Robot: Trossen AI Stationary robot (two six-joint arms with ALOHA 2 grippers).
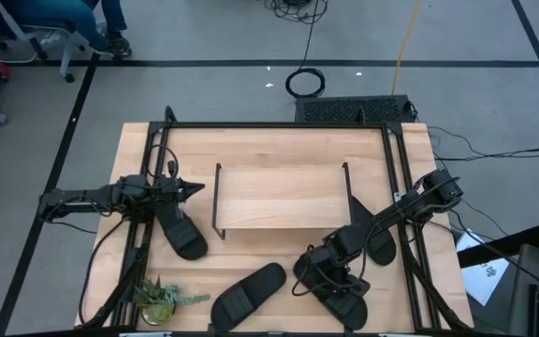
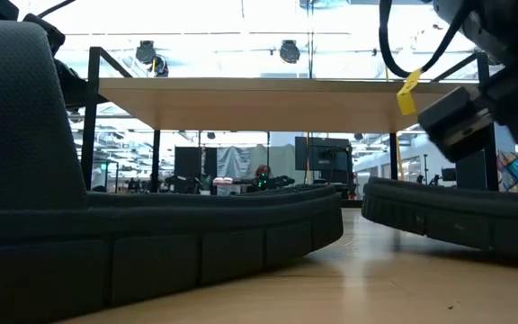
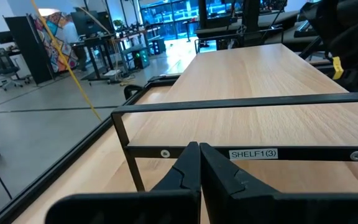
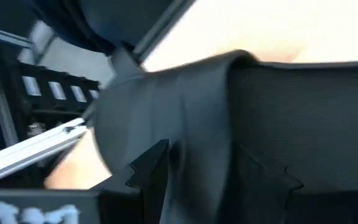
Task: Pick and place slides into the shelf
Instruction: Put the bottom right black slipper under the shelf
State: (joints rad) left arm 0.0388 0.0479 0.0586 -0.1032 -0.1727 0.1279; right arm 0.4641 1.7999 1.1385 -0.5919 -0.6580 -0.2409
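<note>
So my right end effector is low at the near right of the tabletop, fingers apart around the strap of a slide lying right under it. Its long axis runs diagonally, toe toward the tabletop's near edge. The shelf sits up and to the left from there, close by. My left end effector hangs pinched together, empty, beside the shelf's far end, too far off for this one

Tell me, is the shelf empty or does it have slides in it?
Top empty: the shelf shows only bare wood in the high view. Under the plank, cannot tell.
</note>
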